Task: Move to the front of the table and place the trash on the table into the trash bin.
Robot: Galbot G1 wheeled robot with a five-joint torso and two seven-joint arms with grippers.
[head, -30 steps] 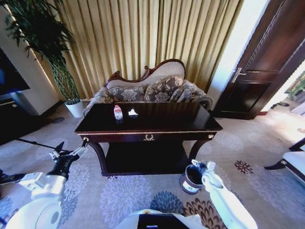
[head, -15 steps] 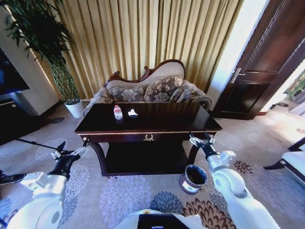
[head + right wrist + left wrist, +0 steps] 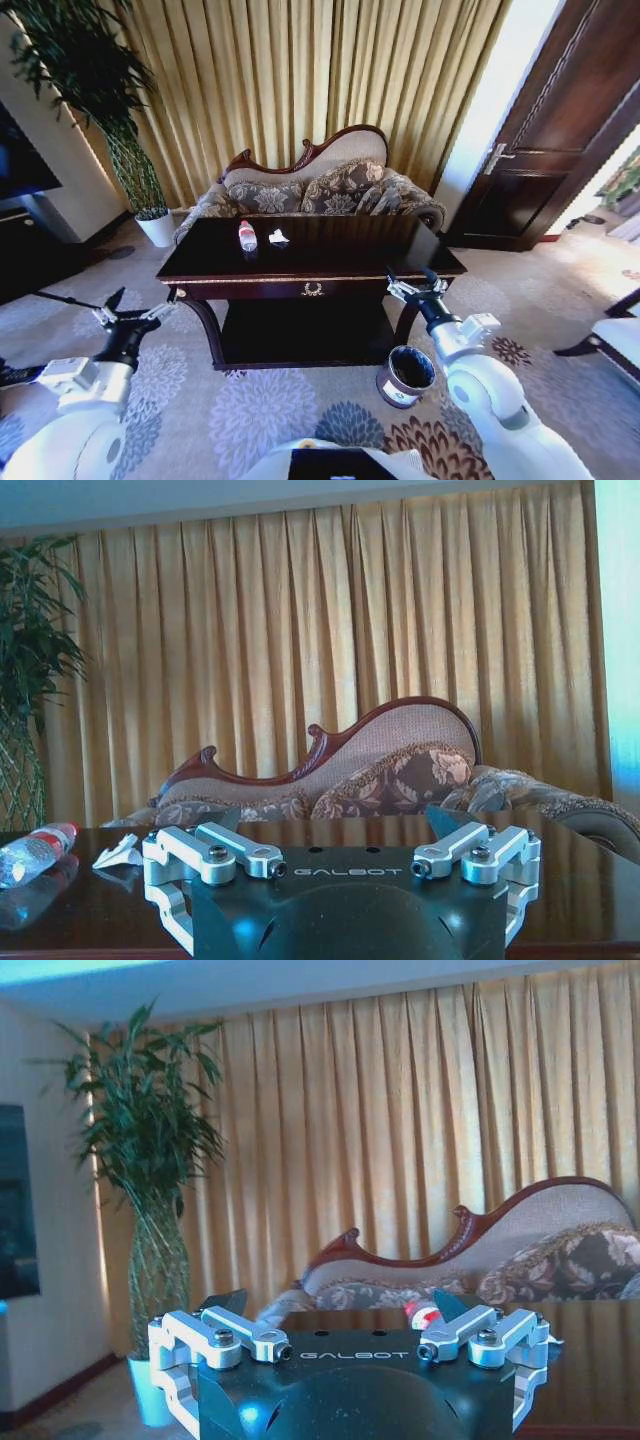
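The dark glossy table (image 3: 340,262) stands straight ahead. On its far left part lie the trash items: a clear bottle (image 3: 247,235) with a red cap and a white paper scrap (image 3: 279,237). The round dark trash bin (image 3: 405,375) sits on the carpet by the table's front right leg. My right gripper (image 3: 413,283) is open at the table's front right edge, above the bin. My left gripper (image 3: 135,308) is open, off the table's front left corner. The right wrist view shows the bottle (image 3: 30,852) and scrap (image 3: 118,853) lying on the tabletop (image 3: 580,880). The bottle's cap (image 3: 420,1312) peeks past the left gripper (image 3: 340,1305).
A carved-back patterned sofa (image 3: 320,185) stands right behind the table, before gold curtains. A tall plant in a white pot (image 3: 158,226) is at the back left, and a dark door (image 3: 545,150) at the right. Patterned carpet lies open in front of the table.
My right arm rose from beside the bin to above the height of the table's front edge. My left gripper drifted slightly left. The table, trash and bin stayed put.
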